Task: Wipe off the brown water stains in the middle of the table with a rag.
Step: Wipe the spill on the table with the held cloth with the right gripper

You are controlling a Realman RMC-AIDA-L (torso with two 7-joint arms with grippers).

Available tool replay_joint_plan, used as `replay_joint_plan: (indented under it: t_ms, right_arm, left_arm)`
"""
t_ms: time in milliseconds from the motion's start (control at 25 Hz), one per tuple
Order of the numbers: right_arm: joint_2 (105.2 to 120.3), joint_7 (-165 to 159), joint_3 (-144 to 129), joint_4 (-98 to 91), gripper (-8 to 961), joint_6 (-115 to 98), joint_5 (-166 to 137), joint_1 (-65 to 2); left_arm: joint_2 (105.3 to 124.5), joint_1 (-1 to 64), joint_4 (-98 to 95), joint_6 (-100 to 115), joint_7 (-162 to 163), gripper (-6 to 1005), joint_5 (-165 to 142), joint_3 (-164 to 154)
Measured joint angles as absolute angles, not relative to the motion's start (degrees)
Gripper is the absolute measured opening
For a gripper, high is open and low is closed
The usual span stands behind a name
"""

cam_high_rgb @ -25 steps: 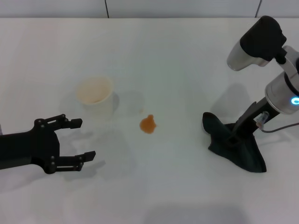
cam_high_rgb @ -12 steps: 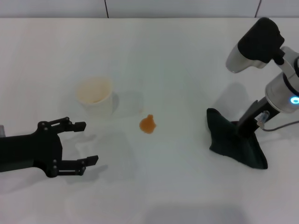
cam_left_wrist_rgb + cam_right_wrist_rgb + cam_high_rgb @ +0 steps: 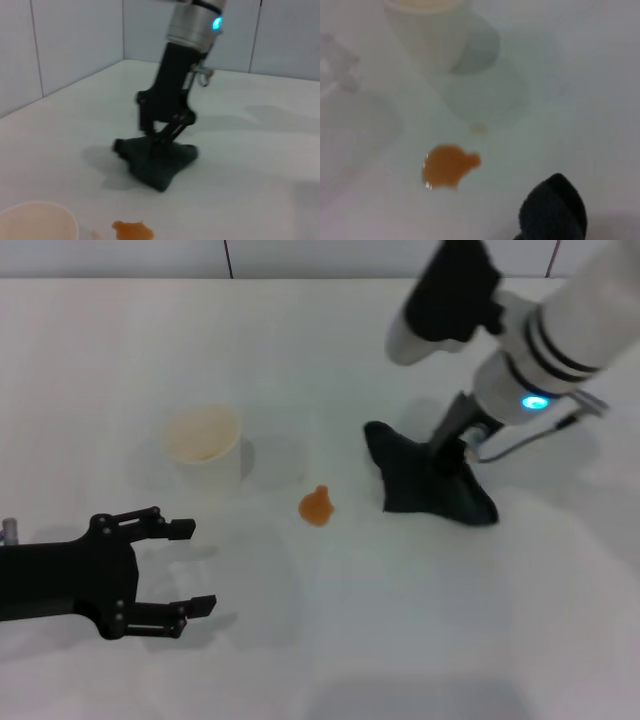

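Observation:
The brown water stain (image 3: 317,506) is a small orange-brown blob in the middle of the white table (image 3: 330,640); it also shows in the left wrist view (image 3: 133,231) and the right wrist view (image 3: 447,165). My right gripper (image 3: 447,452) is shut on the dark rag (image 3: 420,480), whose edges rest on the table just right of the stain, a short gap apart. The rag also shows in the left wrist view (image 3: 160,160) and the right wrist view (image 3: 554,207). My left gripper (image 3: 180,565) is open and empty at the front left.
A white paper cup (image 3: 205,445) with a cream-tinted inside stands left of the stain, behind my left gripper. It also shows in the left wrist view (image 3: 37,222) and the right wrist view (image 3: 427,30). A wall runs along the table's far edge.
My right gripper has carried the rag leftward and farther back, from the right side to just beside the stain. My left gripper has drifted slightly toward the front.

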State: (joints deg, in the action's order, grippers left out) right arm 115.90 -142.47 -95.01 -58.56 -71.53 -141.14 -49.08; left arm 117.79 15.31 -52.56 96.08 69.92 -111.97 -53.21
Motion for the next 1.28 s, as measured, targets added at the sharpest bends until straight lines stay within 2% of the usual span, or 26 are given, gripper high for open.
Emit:
replay_joint_plan:
  t_ms: [200,480,1280]
  right_arm:
    - [116.11,-139.4,-97.5,-49.8,88,-65.5,-137.0,-56.1]
    - [116.23,-135.3,-100.4,-49.1,88,-62.9,-129.6,-57.5]
    - [116.18,-125.1,-115.7,-49.3,87,-60.1,-109.8,-57.8]
  left_arm:
    - [116.84,14.6,-52.7,96.6,70.2,887,-111.8,-52.8]
    - [115.51,14.4,-52.5,98.4,71.9,887,-111.6,-52.3]
    - [116.11,14.8,-52.5,98.5,72.0,887,-111.4,-51.1]
